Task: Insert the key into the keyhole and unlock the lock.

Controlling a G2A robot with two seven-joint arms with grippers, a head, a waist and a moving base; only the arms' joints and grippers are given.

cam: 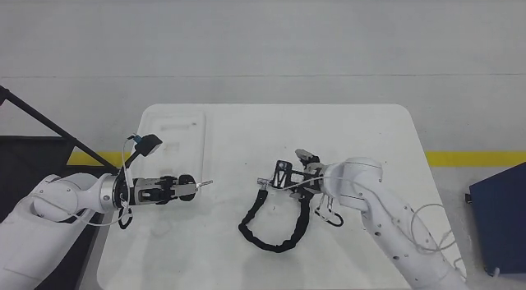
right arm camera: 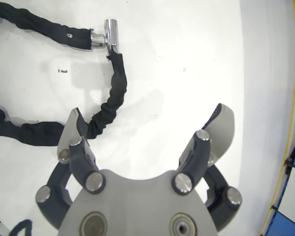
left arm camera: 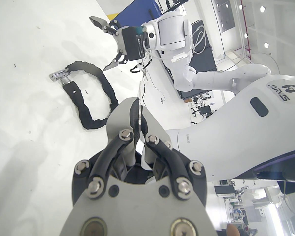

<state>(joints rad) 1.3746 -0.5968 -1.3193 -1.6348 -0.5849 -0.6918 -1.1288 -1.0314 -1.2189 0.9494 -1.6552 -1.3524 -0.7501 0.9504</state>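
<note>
my left pincer is clamping the thin silver metal key. the chrome cylinder lock is lying well ahead, just beyond my right pincer, which is gaping wide. i'm judging this the pre-insertion step: next i'm needing that lock steadied and the key tip aligned.

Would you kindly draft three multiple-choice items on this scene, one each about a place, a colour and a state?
1. Where is the key? A in the right claw; B in the left claw; C under the chain.
2. What colour is the chain? A red; B black; C yellow.
3. How is the right claw? A open; B shut on the chain; C shut on the key.
Answers: B, the blade sticks out of its grip; B, it is black all along; A, its tips stand wide apart around nothing.
</note>
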